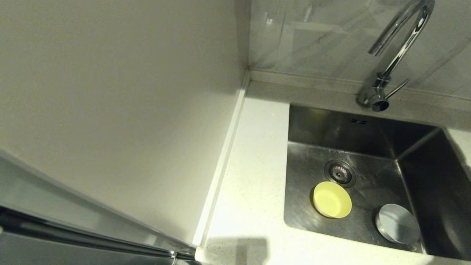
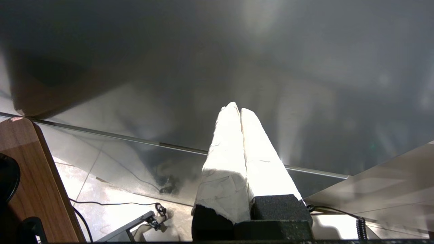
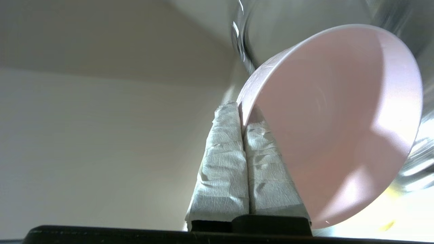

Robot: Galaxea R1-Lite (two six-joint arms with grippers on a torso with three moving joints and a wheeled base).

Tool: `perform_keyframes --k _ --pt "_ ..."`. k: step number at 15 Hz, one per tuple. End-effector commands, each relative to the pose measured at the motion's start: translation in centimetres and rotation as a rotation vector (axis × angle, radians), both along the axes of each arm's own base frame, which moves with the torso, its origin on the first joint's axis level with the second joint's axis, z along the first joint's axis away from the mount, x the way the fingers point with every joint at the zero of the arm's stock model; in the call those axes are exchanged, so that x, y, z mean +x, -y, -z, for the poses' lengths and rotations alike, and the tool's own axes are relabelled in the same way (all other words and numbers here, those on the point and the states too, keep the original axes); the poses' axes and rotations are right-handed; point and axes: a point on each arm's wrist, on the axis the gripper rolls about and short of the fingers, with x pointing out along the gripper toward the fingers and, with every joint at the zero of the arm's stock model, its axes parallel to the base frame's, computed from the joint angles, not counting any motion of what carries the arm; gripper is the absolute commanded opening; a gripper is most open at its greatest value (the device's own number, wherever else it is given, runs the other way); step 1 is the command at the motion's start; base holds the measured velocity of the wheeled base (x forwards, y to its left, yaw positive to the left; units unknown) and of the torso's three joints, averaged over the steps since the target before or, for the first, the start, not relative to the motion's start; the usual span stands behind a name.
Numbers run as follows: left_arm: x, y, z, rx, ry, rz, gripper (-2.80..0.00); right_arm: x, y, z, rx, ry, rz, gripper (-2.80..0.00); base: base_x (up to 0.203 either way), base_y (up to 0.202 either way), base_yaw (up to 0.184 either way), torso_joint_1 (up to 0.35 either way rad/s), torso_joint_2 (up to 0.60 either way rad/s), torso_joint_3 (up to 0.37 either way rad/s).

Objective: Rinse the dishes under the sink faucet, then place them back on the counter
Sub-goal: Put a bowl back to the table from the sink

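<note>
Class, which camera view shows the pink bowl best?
The right wrist view: the pink bowl fills it, its rim pinched in the right gripper. The head view shows only the yellow and grey bowls; the left wrist view shows no bowl.

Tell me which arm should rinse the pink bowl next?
The right. Its tool is already shut on the pink bowl's rim. The left tool is shut on nothing, in front of a steel panel, away from the sink and the faucet.
</note>
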Motion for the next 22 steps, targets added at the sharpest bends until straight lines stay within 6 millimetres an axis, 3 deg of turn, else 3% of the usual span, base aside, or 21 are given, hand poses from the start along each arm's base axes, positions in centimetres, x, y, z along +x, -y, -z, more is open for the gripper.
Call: perform_keyframes --k 1,5,7,9,10,12,13,15,16,18,20,22 --pt "0.0 0.0 0.1 0.000 -0.003 0.000 -2.80 -2.4 -1.2 -1.4 -0.126 0.080 0.088 -2.80 0.000 0.000 0.000 0.000 0.00 0.000" --pt "0.0 0.0 0.1 0.000 -0.003 0.000 -2.80 -1.6 0.5 1.4 -0.111 0.042 0.139 -2.80 0.000 0.000 0.000 0.000 0.00 0.000" --pt "0.0 0.0 0.1 0.000 -0.003 0.000 -2.80 -1.1 1.2 3.7 -0.024 -0.025 0.138 -2.80 0.000 0.000 0.000 0.000 0.00 0.000" --pt "0.0 0.0 0.0 0.000 -0.001 0.000 -2.80 0.5 3.4 6.6 0.112 -0.130 0.164 -2.80 0.000 0.000 0.000 0.000 0.00 0.000" --pt "0.0 0.0 0.1 0.000 -0.003 0.000 -2.80 1.4 4.8 8.8 0.219 -0.215 0.237 -2.80 0.000 0.000 0.000 0.000 0.00 0.000" --pt "0.0 0.0 0.1 0.000 -0.003 0.000 -2.80 2.8 5.4 13.1 0.328 -0.390 0.472 -2.80 0.000 0.000 0.000 0.000 0.00 0.000" --pt "0.0 0.0 0.1 0.000 -0.003 0.000 -2.80 3.3 5.5 15.4 0.294 -0.490 0.642 -2.80 0.000 0.000 0.000 0.000 0.00 0.000" --pt "0.0 0.0 0.0 0.000 -0.001 0.000 -2.80 3.4 5.8 18.4 0.056 -0.637 0.955 -2.80 0.000 0.000 0.000 0.000 0.00 0.000" --pt "0.0 0.0 0.1 0.000 -0.003 0.000 -2.80 3.8 6.1 18.0 -0.073 -0.575 1.054 -2.80 0.000 0.000 0.000 0.000 0.00 0.000" --pt "0.0 0.0 0.1 0.000 -0.003 0.000 -2.80 5.8 5.4 14.8 -0.435 -0.269 1.045 -2.80 0.000 0.000 0.000 0.000 0.00 0.000" --pt "0.0 0.0 0.1 0.000 -0.003 0.000 -2.80 8.8 2.0 13.4 -0.711 -0.103 0.892 -2.80 0.000 0.000 0.000 0.000 0.00 0.000" --pt "0.0 0.0 0.1 0.000 -0.003 0.000 -2.80 11.5 -1.0 12.3 -0.811 -0.004 0.770 -2.80 0.000 0.000 0.000 0.000 0.00 0.000"
